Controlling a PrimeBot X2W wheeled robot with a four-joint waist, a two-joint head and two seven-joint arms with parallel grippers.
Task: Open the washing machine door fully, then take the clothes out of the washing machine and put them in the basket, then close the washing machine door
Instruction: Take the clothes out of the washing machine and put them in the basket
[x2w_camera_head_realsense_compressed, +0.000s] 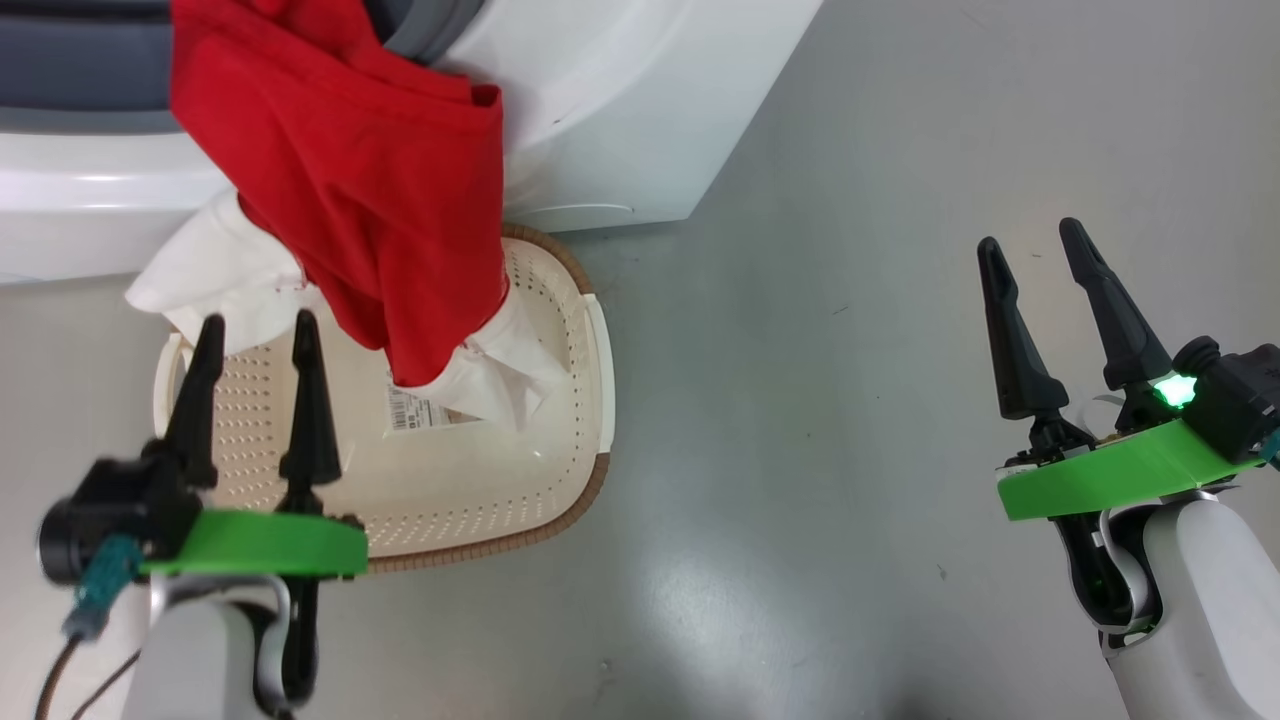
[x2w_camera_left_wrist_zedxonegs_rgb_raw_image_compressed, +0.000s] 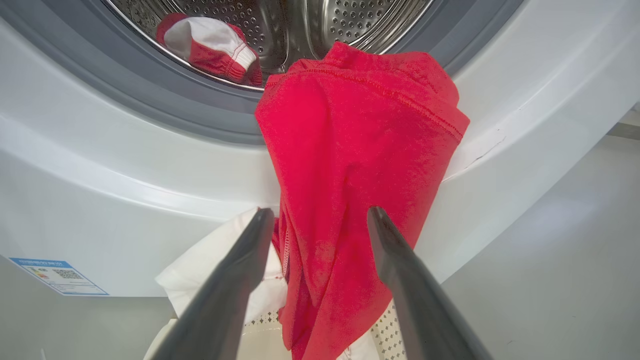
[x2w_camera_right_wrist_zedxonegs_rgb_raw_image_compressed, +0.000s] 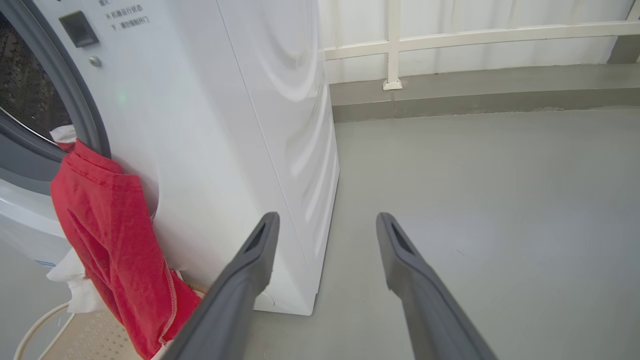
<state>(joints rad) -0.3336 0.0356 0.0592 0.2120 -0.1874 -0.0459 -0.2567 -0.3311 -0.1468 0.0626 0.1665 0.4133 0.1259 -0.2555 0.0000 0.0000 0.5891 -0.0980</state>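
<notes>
The red garment (x2w_camera_head_realsense_compressed: 360, 180) hangs lengthwise from the mouth of the washing machine (x2w_camera_head_realsense_compressed: 620, 100) down into the basket (x2w_camera_head_realsense_compressed: 590, 400). The left hand (x2w_camera_head_realsense_compressed: 257, 320), wide open and empty, sits just on its near side. The right hand (x2w_camera_head_realsense_compressed: 1029, 235), also open and empty, is well off to the right over the floor.

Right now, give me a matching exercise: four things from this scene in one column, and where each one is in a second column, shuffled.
Things:
1. red garment
2. basket
3. left gripper
4. right gripper

Places:
A. open, over bare floor, off to the side of the washer
B. standing on the floor against the washer's front
C. draped out of the washer's opening, hanging over the basket
D. open, above the basket's left part

Pairs: 1-C, 2-B, 3-D, 4-A
</notes>
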